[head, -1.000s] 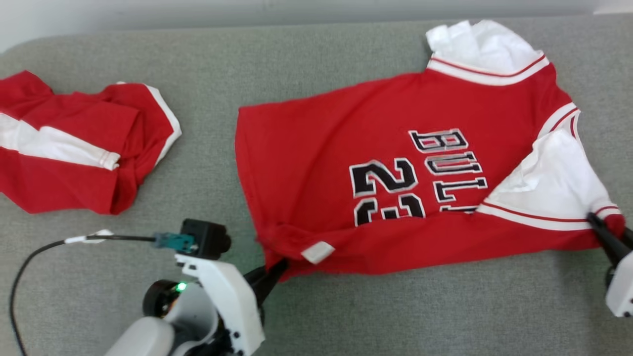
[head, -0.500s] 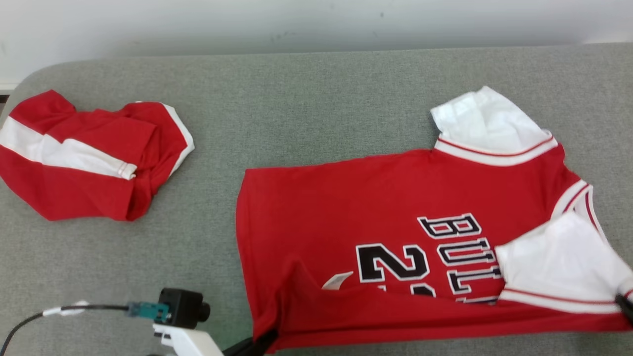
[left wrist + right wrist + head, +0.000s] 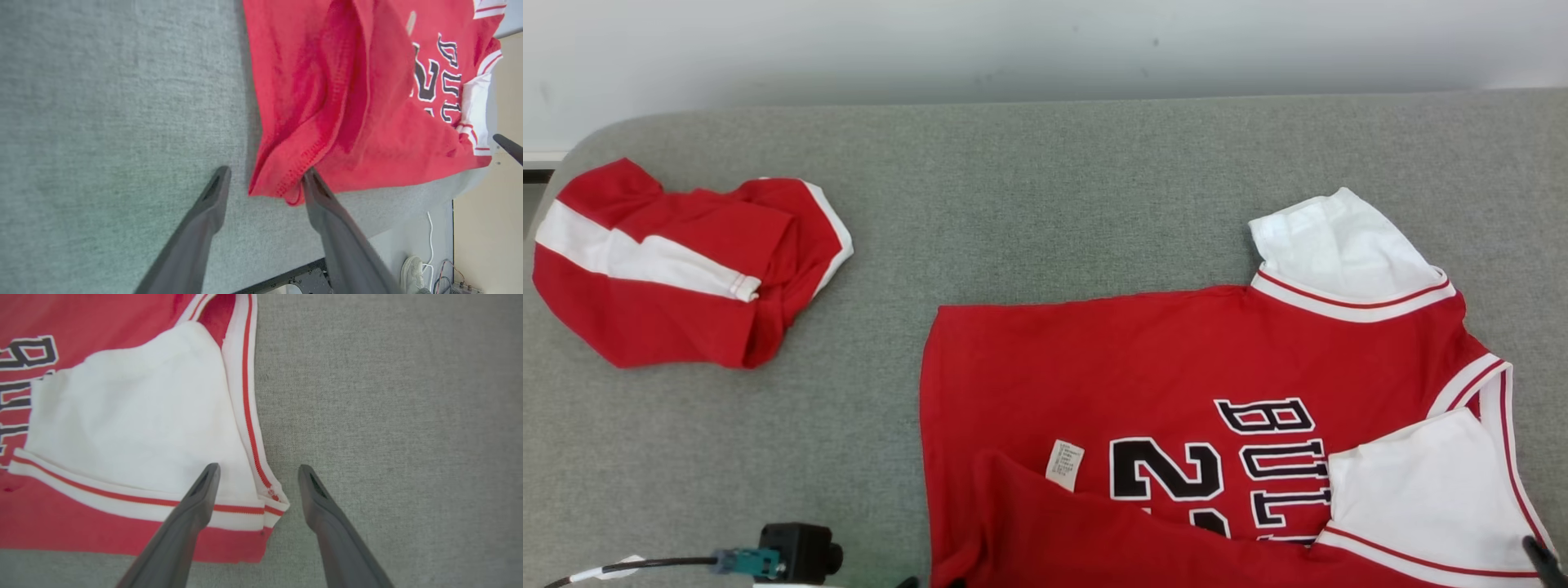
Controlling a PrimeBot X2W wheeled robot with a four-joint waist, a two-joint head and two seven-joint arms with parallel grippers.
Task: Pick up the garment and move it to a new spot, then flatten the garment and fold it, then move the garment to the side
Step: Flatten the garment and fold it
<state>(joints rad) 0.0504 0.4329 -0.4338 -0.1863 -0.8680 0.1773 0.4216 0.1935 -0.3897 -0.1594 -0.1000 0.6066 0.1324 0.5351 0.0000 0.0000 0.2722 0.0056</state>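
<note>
The garment (image 3: 1143,367), a red jersey with white sleeve ends and black-and-white lettering, lies spread on the grey padded surface (image 3: 1045,204). Its near edge is folded up over the print, showing a small white tag (image 3: 1064,464). In the left wrist view my left gripper (image 3: 265,171) is open, and the garment's (image 3: 335,90) hem corner lies loose between its fingers. In the right wrist view my right gripper (image 3: 258,468) is open, straddling the garment's (image 3: 122,416) white sleeve corner. One dark right fingertip (image 3: 1543,559) shows at the head view's lower right.
A second red-and-white garment (image 3: 678,269) lies crumpled at the surface's far left. The left wrist camera (image 3: 796,551) with its cable shows at the bottom edge. A white wall (image 3: 1045,49) runs behind the surface. Floor, cables and a shoe (image 3: 410,273) lie beyond its near edge.
Both grippers have opened and let go of the garment's corners, and it now rests on the surface. The head camera has tilted, so everything sits lower in its view.
</note>
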